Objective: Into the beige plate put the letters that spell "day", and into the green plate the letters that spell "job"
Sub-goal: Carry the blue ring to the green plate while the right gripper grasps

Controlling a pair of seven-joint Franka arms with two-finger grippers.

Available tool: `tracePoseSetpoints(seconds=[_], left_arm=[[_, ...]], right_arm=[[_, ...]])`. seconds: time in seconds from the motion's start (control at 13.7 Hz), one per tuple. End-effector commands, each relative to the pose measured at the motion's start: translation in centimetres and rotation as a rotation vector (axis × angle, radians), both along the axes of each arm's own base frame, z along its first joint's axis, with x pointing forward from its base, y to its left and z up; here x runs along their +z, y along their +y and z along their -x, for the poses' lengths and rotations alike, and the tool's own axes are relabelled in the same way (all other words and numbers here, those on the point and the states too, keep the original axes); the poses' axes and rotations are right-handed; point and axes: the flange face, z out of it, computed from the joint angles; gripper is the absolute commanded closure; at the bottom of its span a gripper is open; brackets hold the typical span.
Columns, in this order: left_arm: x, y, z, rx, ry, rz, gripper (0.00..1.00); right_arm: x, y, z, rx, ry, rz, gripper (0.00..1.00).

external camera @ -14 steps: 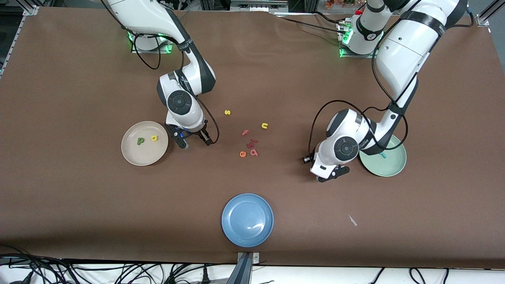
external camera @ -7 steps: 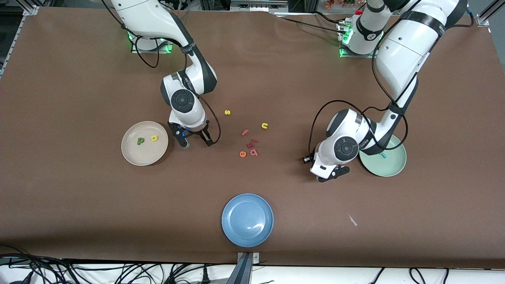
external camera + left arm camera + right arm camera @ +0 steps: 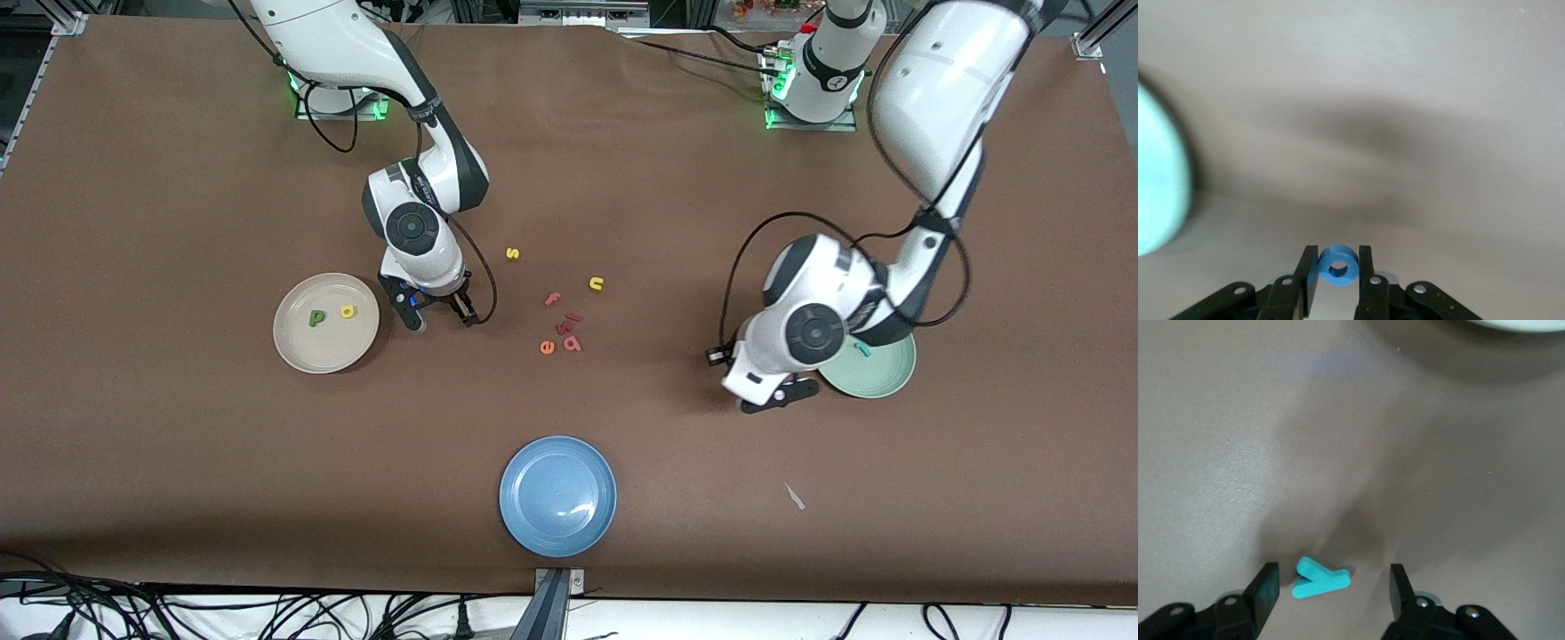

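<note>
Blue "o" [image 3: 1337, 267] in left hand [image 3: 1338, 277]

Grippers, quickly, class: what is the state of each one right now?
Left gripper: shut on the blue ring, beside the green plate.
Right gripper: open, fingers either side of the teal letter on the table.

The front view looks steeply down from high across the table [image 3: 178, 444], facing both arm bases. Each wrist view looks close down past its own fingertips at the tabletop; the green plate [image 3: 889, 378] appears in front and left wrist views.
</note>
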Motion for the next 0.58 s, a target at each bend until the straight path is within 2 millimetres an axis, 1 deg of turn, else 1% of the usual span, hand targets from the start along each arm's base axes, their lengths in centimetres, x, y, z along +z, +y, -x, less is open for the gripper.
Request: tracePoseSetpoints(seconds=[0.0,0.07,0.15,0.22,0.29,0.37,0.51], left_arm=[[1.8,6.7,0.1,-0.05,0.057,-0.013,1.0],[1.4,9.1,0.0,-0.056,0.074,-0.01,1.0],[1.1,11.2,-0.1,-0.087,0.082,-0.033,1.0],[0.2,13.6,-0.2,-0.104,0.093,-0.061,1.0],[-1.0,15.5,-0.1,-0.109,0.113,-0.065,1.0],[-2.3,17.4,-0.1,-0.114,0.129,-0.062,1.0],[-4.4,19.8,0.3,-0.109,0.166,-0.046,1.0]], right_arm=[[-0.6,-0.1,0.6,-0.017,-0.012,-0.009,0.28],[-0.7,-0.1,0.7,-0.016,-0.015,-0.01,0.32],[-0.7,-0.1,0.8,-0.016,-0.016,-0.01,0.39],[-0.7,-0.1,0.8,-0.017,-0.017,-0.012,0.5],[-0.7,-0.1,0.8,-0.016,-0.017,-0.012,0.6],[-0.7,-0.1,0.8,-0.015,-0.016,-0.011,0.62],[-0.7,0.0,0.7,-0.015,-0.017,-0.011,0.7]])
